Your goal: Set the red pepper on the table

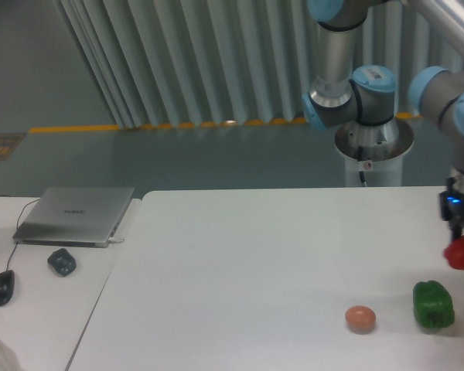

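- A grey hall with a pleated curtain wall and a yellow floor line stood behind the table (240,255), a broad white top, with a narrower desk (39,309) to its left carrying a closed laptop (76,215), a mouse (1,287) and a small dark object (62,261).
- In the single fixed view, the gripper (462,246) hung at the frame's far right edge, jaws closed on the red pepper (462,254), which was partly cut off by the frame; it was held well clear of the tabletop.
- Below and just inward of the jaws lay the green pepper (434,304); farther inward sat a pinkish-brown ball (360,318).
- The step in hand appeared to be carrying the pepper in for set-down; the next move would call for lowering to the surface and opening the jaws.
- Room was tight near the jaws, with the green pepper close by and the table's edge out of sight; the widest bare stretch lay well inward, toward the table's middle.
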You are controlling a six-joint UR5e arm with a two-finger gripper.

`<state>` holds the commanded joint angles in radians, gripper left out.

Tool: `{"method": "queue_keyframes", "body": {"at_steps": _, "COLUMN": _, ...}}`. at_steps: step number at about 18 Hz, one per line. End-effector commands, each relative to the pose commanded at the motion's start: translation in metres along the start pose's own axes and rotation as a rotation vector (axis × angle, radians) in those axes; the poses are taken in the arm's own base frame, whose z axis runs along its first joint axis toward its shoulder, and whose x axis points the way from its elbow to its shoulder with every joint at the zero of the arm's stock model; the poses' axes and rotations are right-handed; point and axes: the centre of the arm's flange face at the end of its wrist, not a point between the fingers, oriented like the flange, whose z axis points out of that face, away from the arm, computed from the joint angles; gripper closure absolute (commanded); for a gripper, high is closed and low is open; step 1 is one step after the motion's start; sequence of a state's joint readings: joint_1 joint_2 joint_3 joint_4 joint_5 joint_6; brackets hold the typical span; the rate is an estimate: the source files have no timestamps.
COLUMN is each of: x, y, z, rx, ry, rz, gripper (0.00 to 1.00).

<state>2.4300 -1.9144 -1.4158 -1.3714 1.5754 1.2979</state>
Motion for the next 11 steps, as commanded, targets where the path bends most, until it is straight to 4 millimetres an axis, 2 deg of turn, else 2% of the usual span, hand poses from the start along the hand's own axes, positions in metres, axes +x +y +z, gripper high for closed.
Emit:
{"method": "queue_keyframes", "body": {"at_steps": 4, "x": 0.030, "y": -0.046, "z": 0.016, "rx": 0.011, "ry": 0.033, "rz": 0.004, "gripper": 0.50}}
{"method": "queue_keyframes", "body": {"at_steps": 9, "x": 0.052, "y": -0.072, "z": 0.023, "rx": 0.045, "ry": 0.069, "rz": 0.025, "gripper": 0.50}}
{"method": "queue_keyframes", "body": {"at_steps": 11, "x": 0.064, "y": -0.081, "z": 0.036, "rx": 0.030, "ry": 0.089, "rz": 0.020, "gripper": 0.50}}
